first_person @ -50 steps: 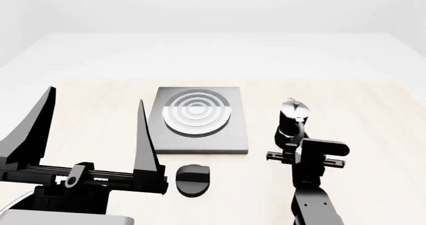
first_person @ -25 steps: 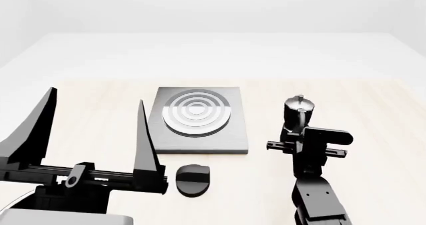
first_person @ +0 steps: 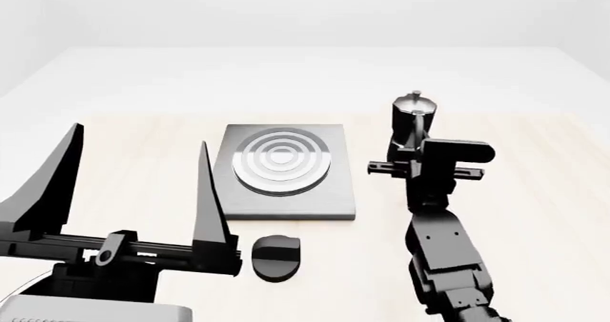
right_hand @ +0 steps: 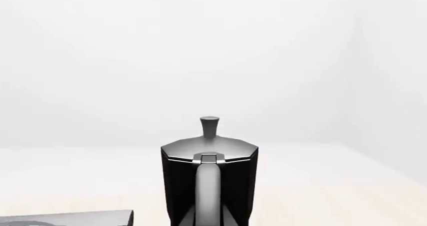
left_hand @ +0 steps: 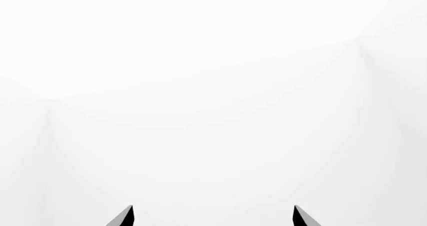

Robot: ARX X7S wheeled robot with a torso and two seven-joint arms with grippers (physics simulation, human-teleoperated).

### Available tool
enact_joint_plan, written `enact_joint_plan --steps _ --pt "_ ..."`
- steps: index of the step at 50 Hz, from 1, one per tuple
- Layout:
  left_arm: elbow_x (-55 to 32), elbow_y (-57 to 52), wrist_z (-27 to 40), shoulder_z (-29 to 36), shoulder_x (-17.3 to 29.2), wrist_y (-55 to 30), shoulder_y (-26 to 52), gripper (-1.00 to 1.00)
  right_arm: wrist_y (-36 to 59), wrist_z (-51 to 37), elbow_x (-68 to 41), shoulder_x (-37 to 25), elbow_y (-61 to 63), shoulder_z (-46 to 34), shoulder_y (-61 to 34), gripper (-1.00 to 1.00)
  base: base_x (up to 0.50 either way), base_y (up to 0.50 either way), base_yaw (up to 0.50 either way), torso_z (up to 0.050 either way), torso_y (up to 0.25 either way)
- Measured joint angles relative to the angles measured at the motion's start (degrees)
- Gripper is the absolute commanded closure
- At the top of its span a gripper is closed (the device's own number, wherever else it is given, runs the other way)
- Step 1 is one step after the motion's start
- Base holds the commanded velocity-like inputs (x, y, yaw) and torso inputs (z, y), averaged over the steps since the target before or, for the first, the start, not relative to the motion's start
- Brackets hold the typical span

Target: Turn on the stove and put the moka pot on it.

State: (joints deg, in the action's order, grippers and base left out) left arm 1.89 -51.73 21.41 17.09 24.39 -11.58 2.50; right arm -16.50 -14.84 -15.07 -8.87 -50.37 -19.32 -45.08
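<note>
The stove's grey plate (first_person: pixel 286 168) with concentric rings lies on the table, with its black knob (first_person: pixel 276 256) in front of it. Its corner shows in the right wrist view (right_hand: pixel 67 219). The black-and-silver moka pot (first_person: pixel 412 115) is upright and held in the air to the right of the plate. My right gripper (first_person: pixel 412 151) is shut on its handle. The right wrist view shows the pot (right_hand: pixel 209 171) from its handle side. My left gripper (first_person: pixel 138 138) is open and empty, raised at the near left, and its tips show in the left wrist view (left_hand: pixel 213 213).
The light wooden table (first_person: pixel 533 193) runs left and right of the stove. The left wrist view shows white background behind my left gripper's tips. My left gripper's long fingers (first_person: pixel 205 200) stand close to the stove's left edge and the knob.
My right gripper has lifted the moka pot off the table and carried it up and slightly left, toward the stove's side. The left arm has not moved.
</note>
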Motion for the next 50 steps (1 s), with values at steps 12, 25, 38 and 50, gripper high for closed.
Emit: enact_joint_plan --steps 12,25,38,50 --pt "-0.1 -0.1 0.1 0.2 0.0 -0.4 0.2 -1.0 -11.0 3.1 1.3 4.9 -16.2 -0.5 -9.8 1.0 0.0 0.0 0.0 0.0 0.002" --pt "-0.2 -0.6 0.2 0.2 0.2 -1.0 0.3 -1.0 -15.3 1.8 -12.8 7.7 -23.2 -18.3 -16.8 1.0 0.0 0.0 0.0 0.0 0.002" --pt "-0.2 -1.0 0.2 0.5 0.2 -1.9 0.9 -1.0 -16.2 -1.6 -35.3 8.5 -24.6 -42.4 -24.1 1.0 0.0 0.0 0.0 0.0 0.001" --pt "-0.2 -0.5 0.2 1.0 0.1 -2.0 1.2 -1.0 -14.0 -2.6 -45.1 8.8 -24.6 -51.8 -29.0 1.0 0.0 0.0 0.0 0.0 0.002"
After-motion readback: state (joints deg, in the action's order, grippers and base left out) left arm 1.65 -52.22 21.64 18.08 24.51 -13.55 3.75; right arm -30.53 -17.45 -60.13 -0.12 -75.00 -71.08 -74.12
